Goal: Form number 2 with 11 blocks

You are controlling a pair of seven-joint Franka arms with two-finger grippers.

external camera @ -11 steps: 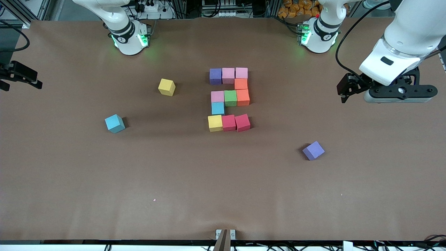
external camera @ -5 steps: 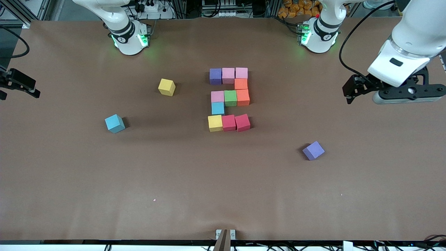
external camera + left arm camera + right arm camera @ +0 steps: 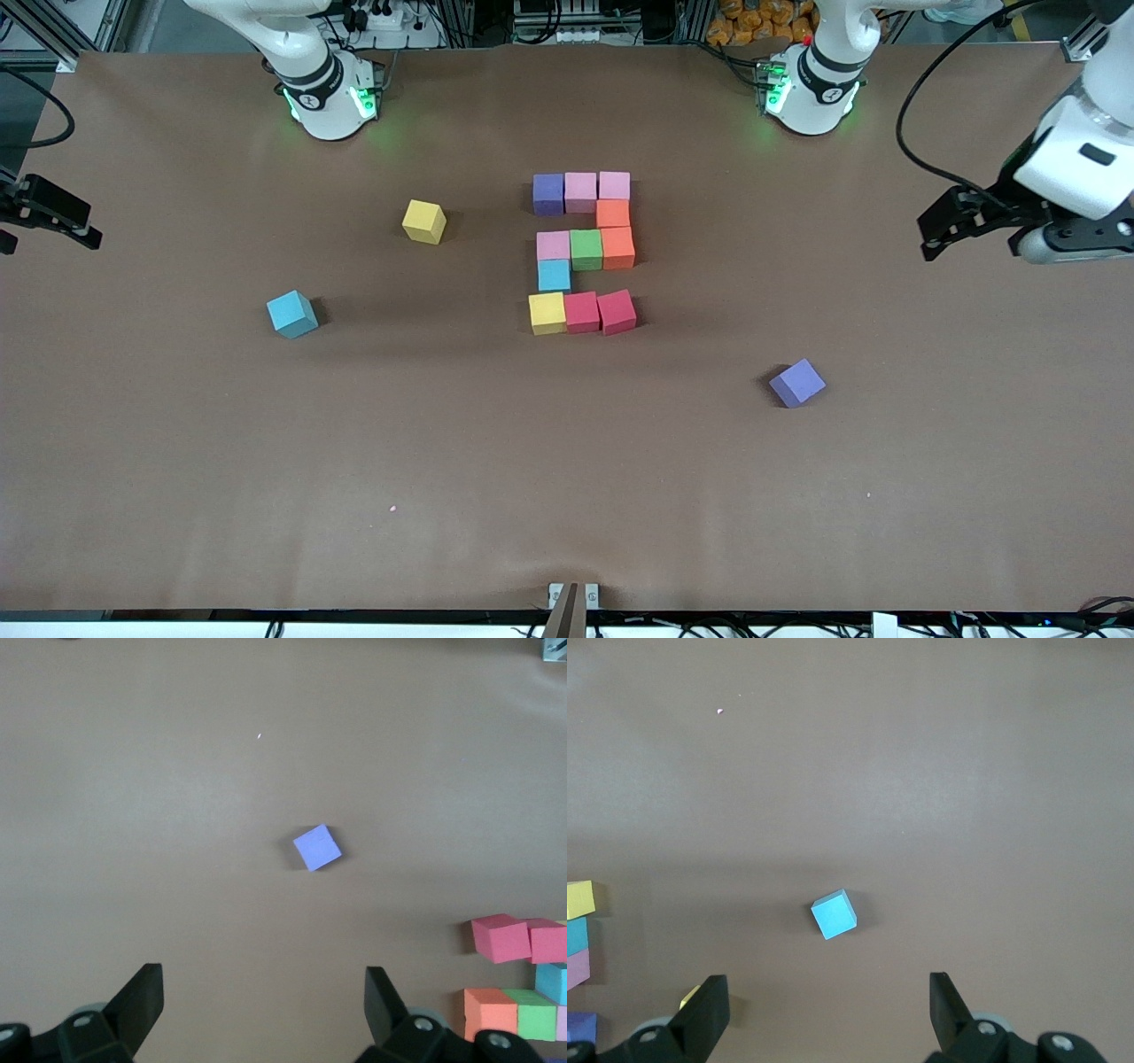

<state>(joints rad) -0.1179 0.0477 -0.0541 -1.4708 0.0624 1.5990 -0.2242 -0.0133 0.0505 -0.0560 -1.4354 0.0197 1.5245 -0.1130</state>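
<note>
From my station I see the number 2 (image 3: 584,252) laid out in the middle of the table (image 3: 567,461), closer to the arm bases than to the front camera, built of eleven blocks set edge to edge: a top row of one purple and two pink, one orange below the pink at the left arm's end, a middle row of pink, green and orange, one light blue under that pink, and a bottom row of yellow and two red. The red block at the left arm's end of the bottom row (image 3: 617,311) sits slightly turned out of line. All the cubes look like matte foam, one size, with crisp edges and flat faces, on a plain brown paper-like cover. By colour in the digit I count three pink, two orange, two red, and one each of purple, green, light blue and yellow. Three loose cubes lie apart from it: a yellow cube (image 3: 423,221) and a light blue cube (image 3: 291,314) toward the right arm's end, and a purple cube (image 3: 796,383) toward the left arm's end, nearer the front camera. The left gripper (image 3: 263,1006) hangs over the table's left-arm end, fingers spread wide with nothing between them. The right gripper (image 3: 827,1008) waits over the right-arm end, likewise released and empty.
</note>
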